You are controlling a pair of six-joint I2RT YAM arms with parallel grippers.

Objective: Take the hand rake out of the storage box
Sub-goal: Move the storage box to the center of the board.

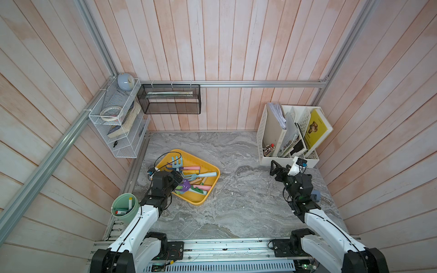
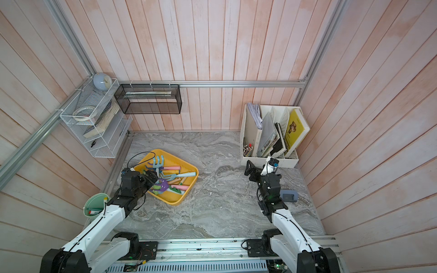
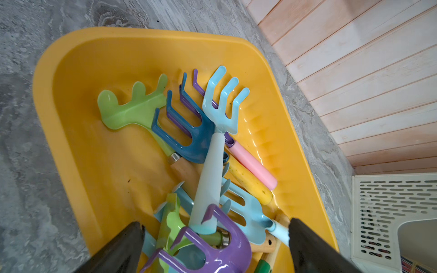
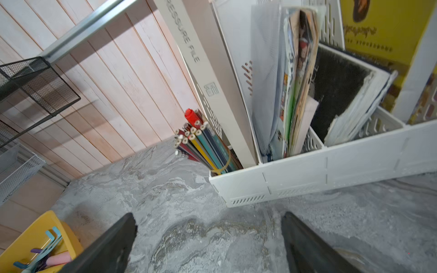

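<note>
Grey marbled tabletop (image 1: 236,208), pale pink plank walls (image 1: 212,47). Glossy yellow storage box (image 1: 197,201) (left side) holds tangled plastic hand rakes (image 3: 209,170). The left gripper (image 3: 215,222) gapes wide above them, and the right gripper (image 4: 209,214) is wide and empty.

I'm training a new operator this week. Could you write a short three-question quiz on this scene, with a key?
1. True or false: the left hand is shut on a rake inside the storage box.
2. What stands just ahead of the right hand? A) a green cup B) the white file organizer C) a black mesh basket
3. Fill in: the handle of the light blue rake lies ___ the head of the dark blue rake.

Key: 1 false, its jaws stand open above the rakes and hold nothing; 2 B; 3 over.
</note>
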